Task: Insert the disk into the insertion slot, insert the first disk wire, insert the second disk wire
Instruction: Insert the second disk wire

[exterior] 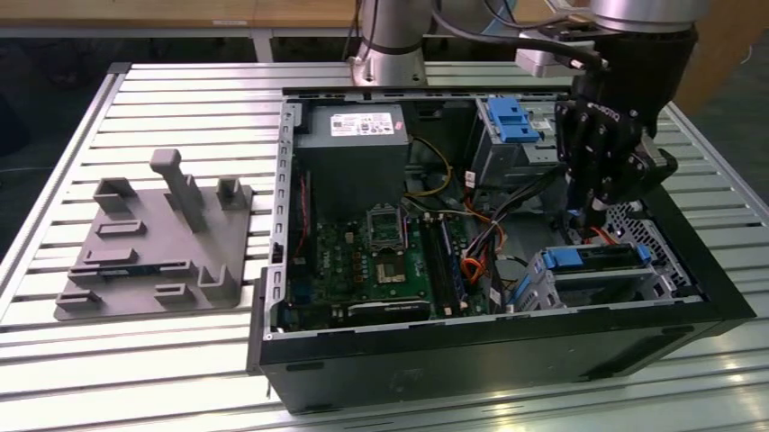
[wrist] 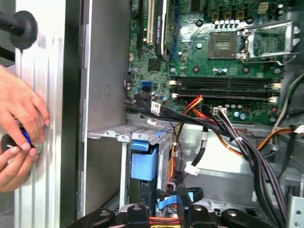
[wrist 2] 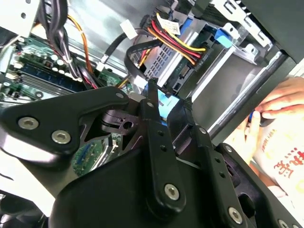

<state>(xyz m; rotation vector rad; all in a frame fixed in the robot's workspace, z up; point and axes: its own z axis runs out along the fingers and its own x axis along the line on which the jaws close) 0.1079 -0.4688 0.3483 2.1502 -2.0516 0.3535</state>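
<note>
A slatted metal table (exterior: 180, 360) carries an open black computer case (exterior: 481, 351). A grey fixture plate (exterior: 157, 252) lies outside the case, toward the exterior view's left. Inside the case, at the exterior view's right, the insertion slot (exterior: 658, 256) holds the disk (exterior: 597, 261). Just above the disk, the gripper (exterior: 585, 220) is part open and empty. A person's hands (wrist: 19, 137) rest just outside the case wall.

My arm (exterior: 639, 54) hangs down, wrist upright. My gripper (exterior: 589, 219) points straight down, its fingers (wrist 2: 153, 108) part open and empty.
</note>
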